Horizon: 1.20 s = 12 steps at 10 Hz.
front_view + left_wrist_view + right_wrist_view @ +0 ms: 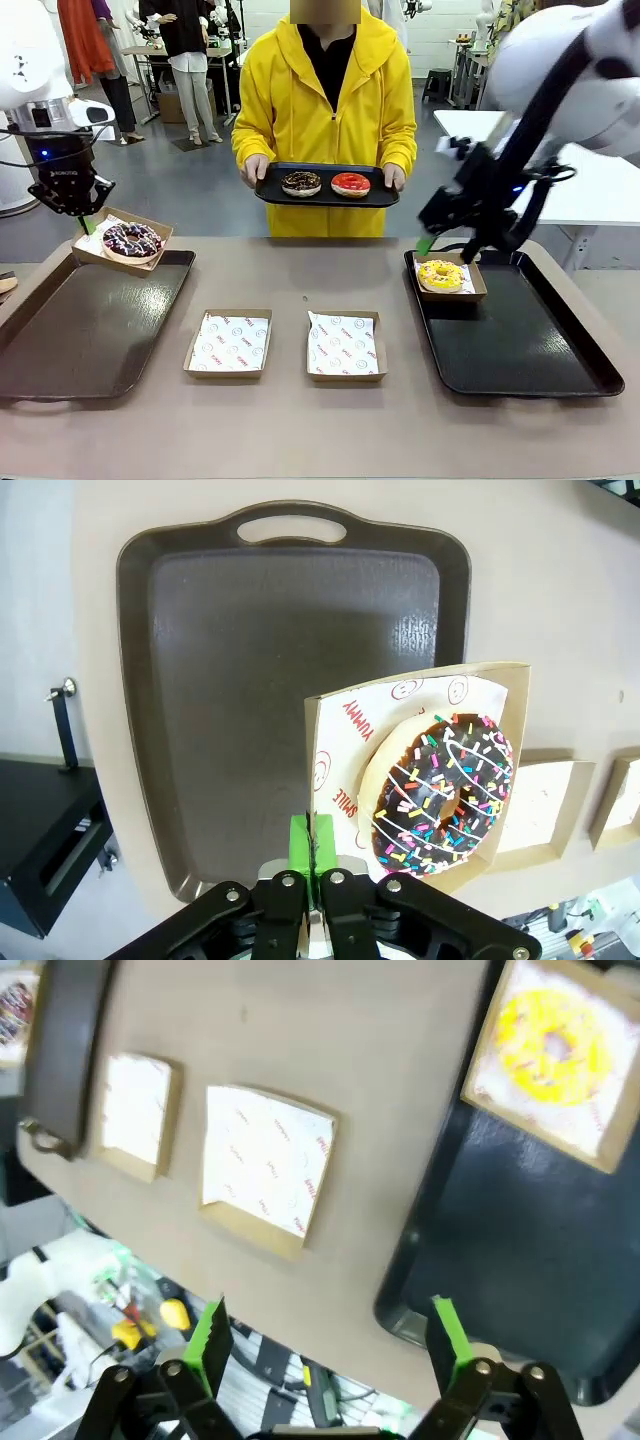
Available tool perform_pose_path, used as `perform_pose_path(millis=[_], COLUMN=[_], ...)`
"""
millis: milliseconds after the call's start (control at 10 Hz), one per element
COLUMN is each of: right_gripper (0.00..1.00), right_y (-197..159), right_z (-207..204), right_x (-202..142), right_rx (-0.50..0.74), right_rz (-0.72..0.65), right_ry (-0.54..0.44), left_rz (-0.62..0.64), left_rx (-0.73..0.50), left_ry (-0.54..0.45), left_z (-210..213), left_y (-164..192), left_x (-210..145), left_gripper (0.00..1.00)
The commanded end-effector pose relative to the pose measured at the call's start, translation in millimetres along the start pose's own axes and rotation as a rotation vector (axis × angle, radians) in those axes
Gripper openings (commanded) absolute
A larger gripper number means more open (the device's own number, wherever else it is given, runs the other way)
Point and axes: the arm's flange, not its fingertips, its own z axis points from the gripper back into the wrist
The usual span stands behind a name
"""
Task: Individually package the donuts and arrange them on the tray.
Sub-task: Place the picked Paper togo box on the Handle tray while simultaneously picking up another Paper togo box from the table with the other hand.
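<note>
- Donuts sit in three spots. The chocolate donut (131, 240) with coloured sprinkles lies in a paper-lined box (152, 261) at the far end of the left tray (90, 330).
- The left gripper (312, 835) is clamped tight on that box's rim. Its green pads pinch the cardboard wall, not the donut.
- The box looks tilted (I cannot tell whether it touches the tray).
- The yellow donut (440, 273) rests in its own box (474, 291) on the far left corner of the right tray (520, 340).
- The right gripper (330, 1325) hangs high above the table, clear of that box, with its jaws spread wide, holding nothing.
- The crumb-topped donut (301, 183) and the red donut (350, 184) lie side by side on a small black tray (270, 192), which the person holds in both hands across the table.
- Two empty boxes (229, 343) stand on the table between the big trays.
</note>
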Motion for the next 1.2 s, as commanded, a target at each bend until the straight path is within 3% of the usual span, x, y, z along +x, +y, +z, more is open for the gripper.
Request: perform_pose_path(millis=[0, 500, 1100], right_gripper=[1.0, 1.0, 1.0], right_y=[26.1, 38.1, 52.9], right_z=[-31.9, -86.7, -133.0], right_x=[10.3, 35.2, 52.7], right_rx=[-0.126, -0.228, -0.305], right_rz=[-0.034, -0.109, -0.183], right_ry=[0.031, 0.05, 0.046], left_rz=[-0.041, -0.068, -0.006], left_rx=[-0.03, -0.094, -0.049], left_ry=[-0.026, -0.015, 0.005], left_z=[-19.2, -58.6, -73.5], left_y=[13.4, 29.1, 36.3], left_x=[-6.0, 1.6, 36.6], left_gripper=[0.01, 0.01, 0.01])
